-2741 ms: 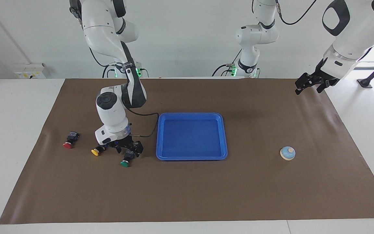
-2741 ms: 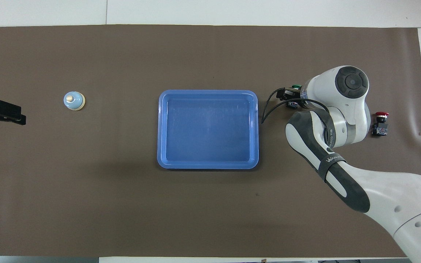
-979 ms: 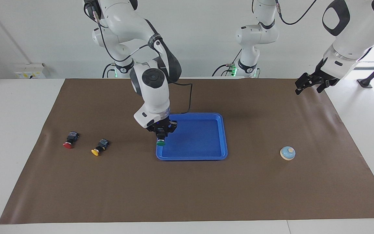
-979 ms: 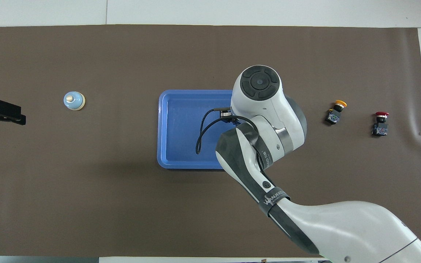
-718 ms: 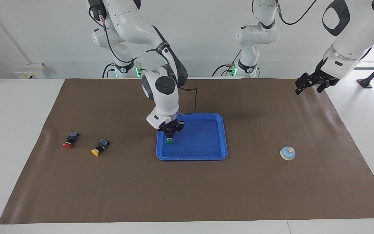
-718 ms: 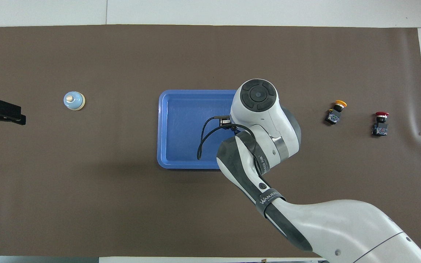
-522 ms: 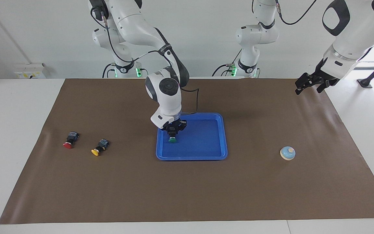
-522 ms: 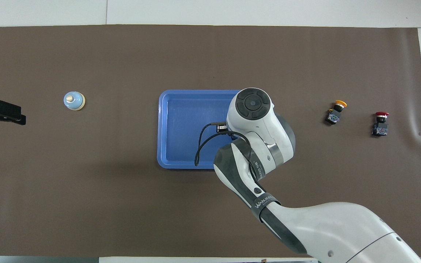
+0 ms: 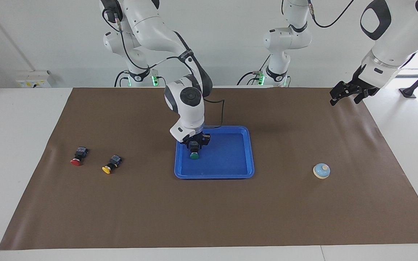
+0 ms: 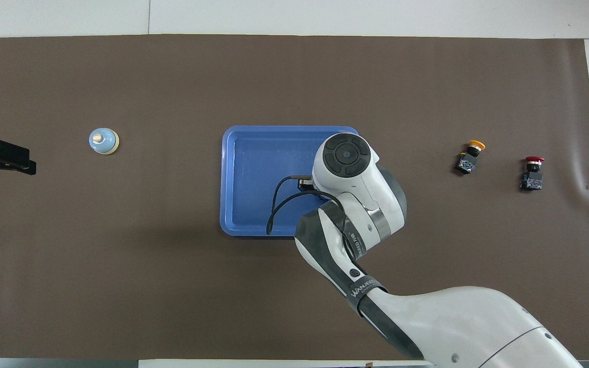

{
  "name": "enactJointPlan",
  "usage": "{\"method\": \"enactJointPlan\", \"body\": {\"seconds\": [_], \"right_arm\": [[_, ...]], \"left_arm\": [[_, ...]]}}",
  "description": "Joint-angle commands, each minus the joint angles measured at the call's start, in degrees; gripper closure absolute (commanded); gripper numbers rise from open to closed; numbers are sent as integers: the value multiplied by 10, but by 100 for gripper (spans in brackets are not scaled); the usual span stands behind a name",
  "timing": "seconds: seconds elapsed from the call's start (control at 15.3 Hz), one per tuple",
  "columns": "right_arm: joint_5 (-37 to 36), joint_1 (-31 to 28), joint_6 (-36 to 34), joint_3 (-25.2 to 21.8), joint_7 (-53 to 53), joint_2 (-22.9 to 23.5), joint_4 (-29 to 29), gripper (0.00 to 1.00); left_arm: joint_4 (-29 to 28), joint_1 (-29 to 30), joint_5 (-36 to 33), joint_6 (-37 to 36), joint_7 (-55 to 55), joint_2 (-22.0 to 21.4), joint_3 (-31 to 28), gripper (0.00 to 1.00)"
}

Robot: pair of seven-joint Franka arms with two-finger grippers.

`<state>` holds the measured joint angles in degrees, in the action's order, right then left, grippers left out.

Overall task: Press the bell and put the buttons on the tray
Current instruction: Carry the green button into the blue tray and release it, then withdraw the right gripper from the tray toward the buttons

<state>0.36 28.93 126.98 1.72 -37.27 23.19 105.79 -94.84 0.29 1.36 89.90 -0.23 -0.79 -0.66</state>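
The right end effector [image 9: 194,146] releases the green button [image 9: 194,156] low over the blue tray [image 9: 230,174], while the yellow button [image 9: 108,168], the red button [image 9: 76,161] and the bell [image 9: 321,170] are yet to be handled.

We note tray [image 9: 230,174] mid-mat, bell [image 9: 321,170] toward left arm's end, two buttons [image 9: 111,164] toward right arm's end, third button [image 9: 194,153] over tray.
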Motion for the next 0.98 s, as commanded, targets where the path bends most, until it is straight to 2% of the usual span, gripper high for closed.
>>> {"method": "enactJointPlan", "body": {"seconds": [0.0, 0.13, 0.33, 0.78, 0.91], "right_arm": [[9, -11, -20, -5, -18, -13, -18, 0], [8, -43, -56, -6, -16, -24, -47, 0], [0, -101, -66, -6, -10, -52, -52, 0], [-9, -255, -65, -7, 77, -63, -38, 0], [-28, -281, -54, -7, 93, -69, -13, 0]], "left_arm": [[8, -2, -5, -10, -2, 0, -2, 0], [8, -2, -6, -10, -2, 0, -2, 0], [8, -2, -6, -10, -2, 0, -2, 0], [8, -2, -6, -10, -2, 0, -2, 0], [8, -2, -6, -10, -2, 0, -2, 0]]}}
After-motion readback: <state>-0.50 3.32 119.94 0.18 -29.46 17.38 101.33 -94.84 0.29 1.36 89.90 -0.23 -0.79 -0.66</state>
